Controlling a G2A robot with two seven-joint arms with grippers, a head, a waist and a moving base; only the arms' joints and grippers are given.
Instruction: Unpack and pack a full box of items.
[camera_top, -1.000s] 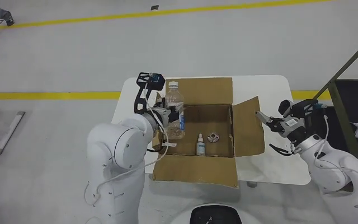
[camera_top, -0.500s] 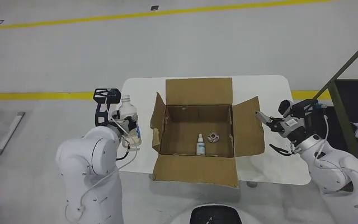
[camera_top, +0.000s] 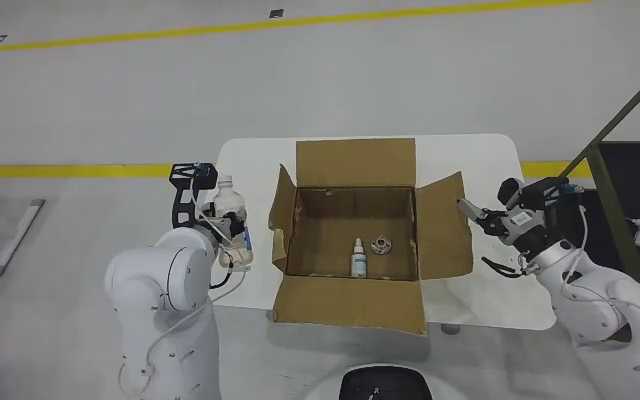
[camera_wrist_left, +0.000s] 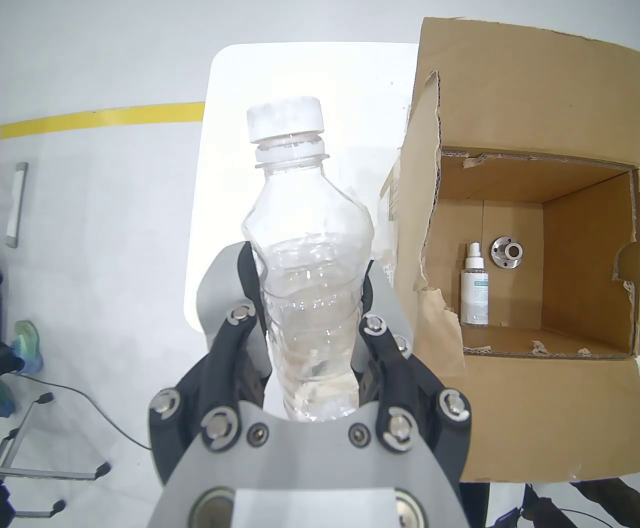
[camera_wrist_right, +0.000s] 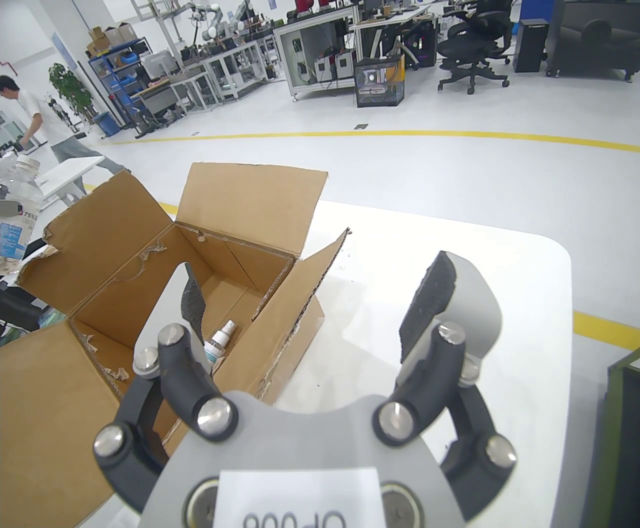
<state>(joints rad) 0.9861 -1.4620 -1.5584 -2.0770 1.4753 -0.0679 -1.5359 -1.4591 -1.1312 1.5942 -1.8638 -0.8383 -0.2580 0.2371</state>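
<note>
Looks like we're in the unpack half. The bottle (camera_wrist_left: 300, 200) is out of the box (camera_top: 350, 300) and sits in the left gripper (camera_wrist_left: 309, 280), whose fingers (camera_wrist_left: 240, 280) are clamped on its lower body from both sides, with the cap end sticking out past the tips. From the top view it's held just beside the box's left flap, over the narrow strip of table (camera_top: 480, 160) on that side. I honestly can't tell whether its base touches the tabletop yet.

My guess for the next move is to set the bottle down on that strip and let go. There's not much table between the flap and the edge, so it needs to land square and inboard. It's a clear, thin-walled bottle with some water in it, so it might wobble on release.

Two things are left in the box: a spray (camera_top: 358, 260) lying flat on the floor and a flange (camera_top: 381, 243) just beside it.

The right gripper (camera_wrist_right: 315, 295) hangs over the table's right side, near the right flap, with its fingers spread wide and nothing in them. It's well apart from the bottle, but decently placed for the spray.
</note>
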